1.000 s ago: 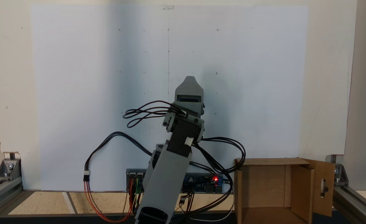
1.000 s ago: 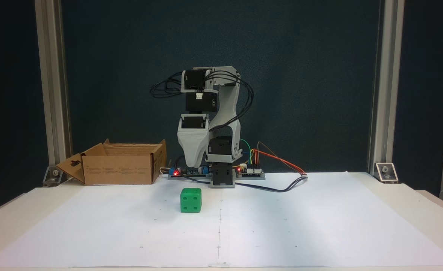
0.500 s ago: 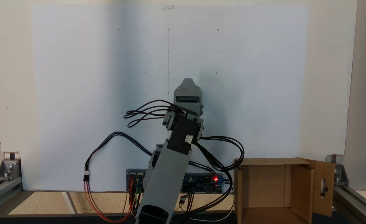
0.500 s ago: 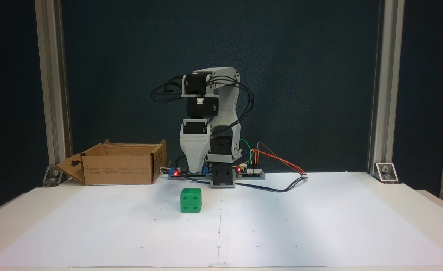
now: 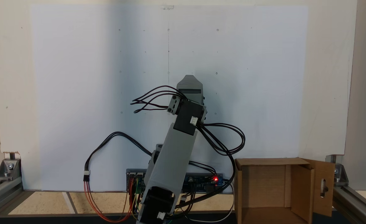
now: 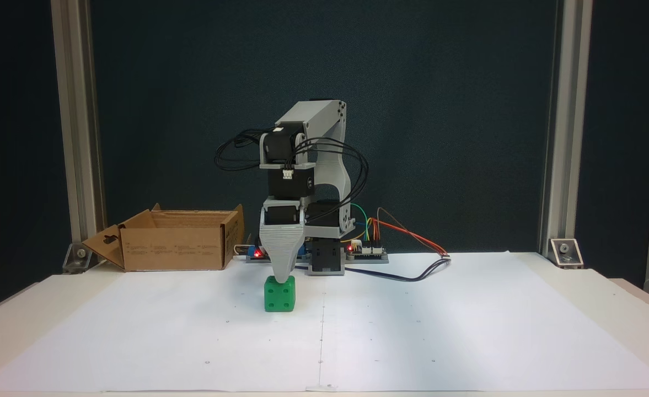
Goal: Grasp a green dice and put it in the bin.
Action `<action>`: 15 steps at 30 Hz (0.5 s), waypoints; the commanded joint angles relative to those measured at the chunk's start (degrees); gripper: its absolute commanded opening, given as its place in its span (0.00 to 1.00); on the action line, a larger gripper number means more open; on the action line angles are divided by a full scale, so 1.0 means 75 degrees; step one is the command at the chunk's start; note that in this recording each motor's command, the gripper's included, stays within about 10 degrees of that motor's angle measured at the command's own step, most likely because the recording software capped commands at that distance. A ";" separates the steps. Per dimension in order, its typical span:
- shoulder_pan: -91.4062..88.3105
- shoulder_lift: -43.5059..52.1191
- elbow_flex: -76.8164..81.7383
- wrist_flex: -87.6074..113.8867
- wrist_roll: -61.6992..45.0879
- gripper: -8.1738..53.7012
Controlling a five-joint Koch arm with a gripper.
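The green dice (image 6: 279, 294) rests on the white paper, left of the centre line, with a four-pip face toward this fixed view. My gripper (image 6: 282, 277) points straight down, and its grey tapered tip sits at the dice's top edge. A single jaw faces the camera, so the gap cannot be judged. From the fixed view behind the arm, the gripper (image 5: 189, 78) covers the dice. The bin (image 6: 178, 240), a brown cardboard box with flaps, stands at the back left; the other fixed view has the bin (image 5: 273, 186) at lower right, with nothing inside.
The arm's base and a controller board (image 6: 365, 251) with a lit red LED sit at the back centre, with black cables (image 6: 412, 273) trailing onto the paper. Aluminium posts (image 6: 76, 138) stand at both sides. The paper sheet (image 6: 440, 331) lies bare on the right.
The arm has leaned forward and lowered. The gripper tip has dropped from well above and behind the dice down to its top. The dice and the bin have stayed put.
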 commanded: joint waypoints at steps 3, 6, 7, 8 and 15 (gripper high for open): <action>0.0000 0.0035 0.0000 -0.0129 -0.0480 0.86; -0.0023 0.0023 0.0293 -0.0469 -0.0480 0.85; -0.0035 0.0023 0.0352 -0.0527 -0.0480 0.85; -0.0035 0.0023 0.0398 -0.0598 -0.0480 0.85; 0.0141 -0.0082 0.0562 -0.0891 -0.0480 0.84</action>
